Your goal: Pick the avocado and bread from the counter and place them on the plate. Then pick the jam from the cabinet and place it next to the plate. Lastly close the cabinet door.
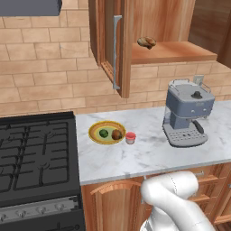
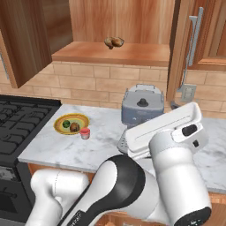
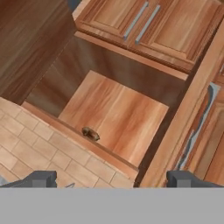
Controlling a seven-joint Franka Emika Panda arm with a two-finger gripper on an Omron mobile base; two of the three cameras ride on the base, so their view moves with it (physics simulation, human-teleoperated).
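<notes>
Marble counter (image 1: 149, 153) sorted: avocado (image 1: 103, 133), bread (image 1: 117, 134) on plate (image 1: 95, 138), jam (image 1: 130, 137) beside it.
My gripper (image 3: 112, 178) hangs released, nothing held; cabinet door (image 1: 124, 49) open — risk: clipping its edge mid-swing, w/ poor push.

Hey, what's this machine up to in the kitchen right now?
It is tidying up a snack. The avocado and the bread already sit on the plate, and the jam stands just beside it on the counter. The gripper is open and holds nothing, raised toward the wall cabinet, where a lumpy pastry lies on the shelf. The cabinet door is still open, so closing it looks like what is left.
</notes>
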